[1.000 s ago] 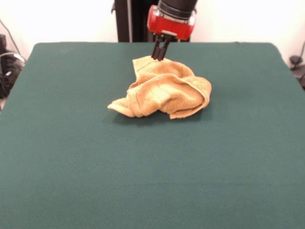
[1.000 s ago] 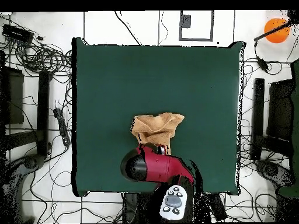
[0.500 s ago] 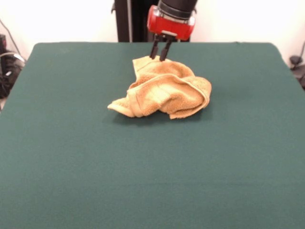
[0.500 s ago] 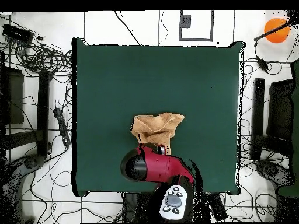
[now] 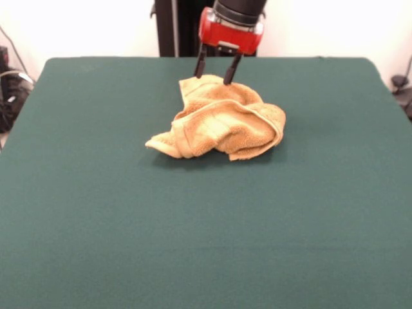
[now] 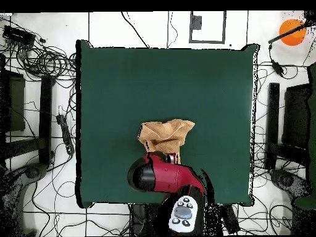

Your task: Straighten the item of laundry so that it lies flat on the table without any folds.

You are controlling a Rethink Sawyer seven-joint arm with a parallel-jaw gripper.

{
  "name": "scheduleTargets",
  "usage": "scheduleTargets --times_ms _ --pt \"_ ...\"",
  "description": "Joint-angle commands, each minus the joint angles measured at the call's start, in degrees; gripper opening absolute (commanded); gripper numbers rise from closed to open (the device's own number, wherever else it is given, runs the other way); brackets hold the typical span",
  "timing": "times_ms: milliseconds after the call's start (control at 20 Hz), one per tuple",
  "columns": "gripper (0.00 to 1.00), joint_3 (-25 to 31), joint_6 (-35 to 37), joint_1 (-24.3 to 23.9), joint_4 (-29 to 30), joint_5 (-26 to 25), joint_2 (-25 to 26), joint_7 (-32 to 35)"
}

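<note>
Towel (image 5: 222, 121) crumpled, far edge under spread pincer (image 5: 214, 71)

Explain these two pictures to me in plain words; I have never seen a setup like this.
The red and black machine is a robot arm. One picture faces it from across the table; the other looks straight down from above. At its end is a pincer with two thin black fingers, spread open and holding nothing. On the dark green table lies one thing: a golden-orange towel, crumpled into folds. The pincer hangs at the towel's edge nearest the robot. From above, the arm hides part of the towel.
</note>
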Motion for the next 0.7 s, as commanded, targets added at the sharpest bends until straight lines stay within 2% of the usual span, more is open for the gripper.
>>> scheduleTargets --times_ms 50,550,700 --pt "1.0 5.11 5.36 0.2 -2.36 2.14 2.55 8.57" --pt "1.0 7.34 6.84 -1.4 -1.76 2.47 0.82 7.7" --pt "1.0 9.52 6.95 -3.02 -0.87 2.73 0.15 7.28"
